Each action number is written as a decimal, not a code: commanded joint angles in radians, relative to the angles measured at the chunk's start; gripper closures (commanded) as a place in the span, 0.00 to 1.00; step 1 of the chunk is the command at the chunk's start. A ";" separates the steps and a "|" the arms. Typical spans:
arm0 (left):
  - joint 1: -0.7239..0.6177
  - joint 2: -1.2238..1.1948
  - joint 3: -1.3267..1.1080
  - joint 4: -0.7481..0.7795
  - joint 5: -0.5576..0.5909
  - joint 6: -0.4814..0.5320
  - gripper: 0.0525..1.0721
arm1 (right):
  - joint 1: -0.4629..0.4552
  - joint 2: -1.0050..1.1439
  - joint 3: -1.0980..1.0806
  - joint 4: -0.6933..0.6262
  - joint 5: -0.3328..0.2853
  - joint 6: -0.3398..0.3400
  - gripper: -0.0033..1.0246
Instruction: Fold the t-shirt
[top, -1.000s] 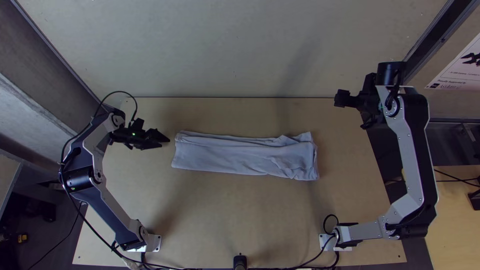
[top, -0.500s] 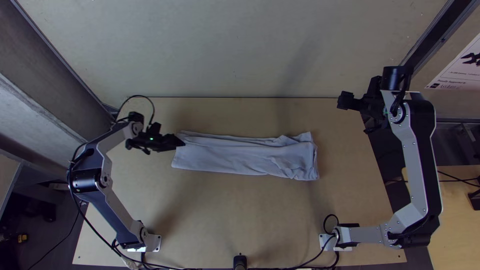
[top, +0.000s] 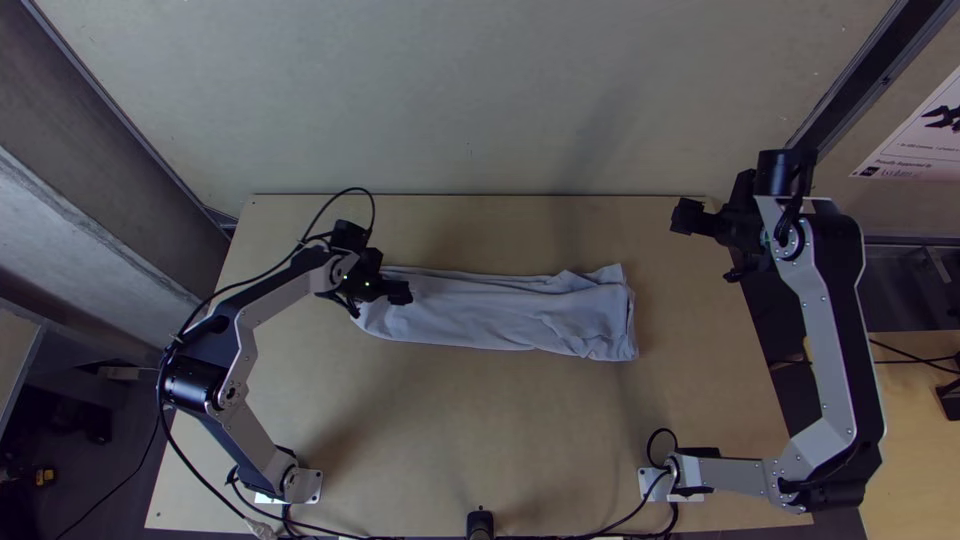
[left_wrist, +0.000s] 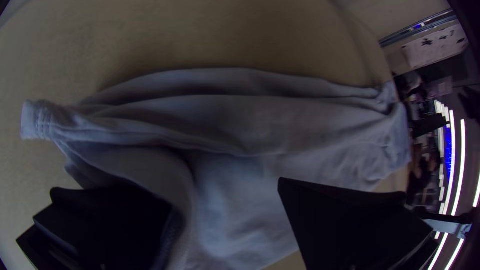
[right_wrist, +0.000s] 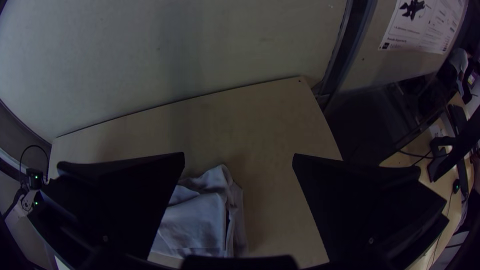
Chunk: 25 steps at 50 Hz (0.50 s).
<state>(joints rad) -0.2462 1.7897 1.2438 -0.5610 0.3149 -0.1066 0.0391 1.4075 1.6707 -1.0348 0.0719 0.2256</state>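
Note:
In the top view my left gripper (top: 400, 292) is over the left end of the light grey-blue t-shirt (top: 500, 312), which lies as a long, flat, folded strip, wrinkled at its right end. The left wrist view has my left gripper (left_wrist: 230, 200) open, its two fingers wide apart with t-shirt fabric (left_wrist: 260, 120) between them; a loose fold drapes against one finger. My right gripper (top: 688, 216) hangs beyond the strip's right end, away from the cloth. Seen from the right wrist, the right gripper (right_wrist: 238, 155) is open, and the t-shirt's bunched end (right_wrist: 200, 222) shows below.
Bare wooden table (top: 480, 430) extends in front of the shirt. A pale wall (top: 470, 100) stands along the far edge. Cables (top: 630, 520) run along the near edge, and a printed sheet (top: 915, 135) hangs at the right.
My left gripper has travelled right, from beside the t-shirt to over its left end. The cloth's near left corner has shifted slightly right. The right arm has moved only a little.

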 joint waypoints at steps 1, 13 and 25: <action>-0.045 0.037 -0.052 -0.022 -0.062 -0.053 0.73 | 0.013 -0.039 -0.057 0.005 0.008 0.034 0.04; 0.018 -0.033 -0.052 -0.050 -0.105 -0.045 0.97 | 0.048 -0.096 -0.163 0.044 0.009 0.057 0.04; 0.182 -0.099 -0.041 -0.134 -0.103 0.056 0.97 | 0.048 -0.128 -0.235 0.116 0.009 0.055 0.04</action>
<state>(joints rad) -0.1387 1.7378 1.2224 -0.6594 0.2234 -0.0986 0.0841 1.3067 1.4712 -0.9363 0.0719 0.2592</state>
